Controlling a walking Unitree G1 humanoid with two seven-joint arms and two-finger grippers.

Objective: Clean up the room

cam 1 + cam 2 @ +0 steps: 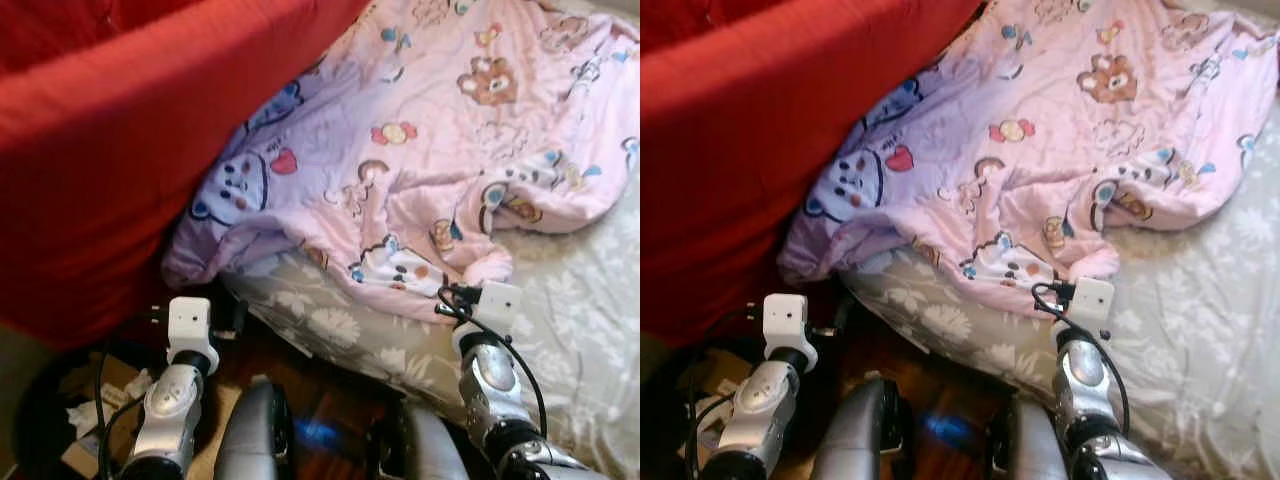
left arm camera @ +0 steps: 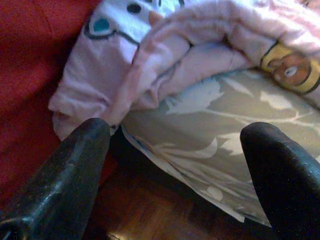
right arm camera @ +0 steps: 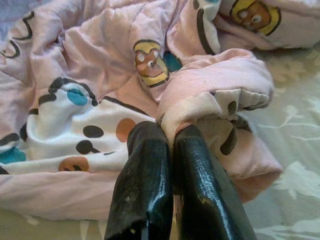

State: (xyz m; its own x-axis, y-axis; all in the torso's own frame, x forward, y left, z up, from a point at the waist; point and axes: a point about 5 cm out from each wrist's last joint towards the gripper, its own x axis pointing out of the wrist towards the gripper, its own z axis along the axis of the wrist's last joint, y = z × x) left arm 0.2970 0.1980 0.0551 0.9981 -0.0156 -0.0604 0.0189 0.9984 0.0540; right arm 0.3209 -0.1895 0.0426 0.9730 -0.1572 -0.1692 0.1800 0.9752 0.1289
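We're at the bedside, and the pink cartoon-print blanket (image 1: 430,150) lies rumpled across the bed, bunched and creased, its near edge folded over on itself and trailing down toward the bed's corner beside the red couch (image 1: 110,150). Underneath it, the grey floral bedsheet (image 1: 560,330) is showing along the near side of the mattress. The right gripper (image 3: 170,137) is right on that near hem: its two black fingers are pressed together, and from the wrist view a fold of the pink fabric seems nipped at the tips, though how much cloth is really caught between them is hard to make out. Over on the other side, the left gripper (image 2: 175,145) hangs with its fingers spread wide, holding nothing, aimed at the blanket's lower corner where it droops over the edge of the sheet, with dark wooden floor (image 2: 150,215) below it. Down by the robot's left arm there's a black bin (image 1: 95,400) on the floor with cardboard and crumpled paper in it, near the foot of the couch. As for progress, I'd call this early: the blanket is not spread or folded, one edge looks pinched on the right, and the left side has not taken hold of anything. What seems left is getting a second grip on the corner, then straightening or folding the blanket.
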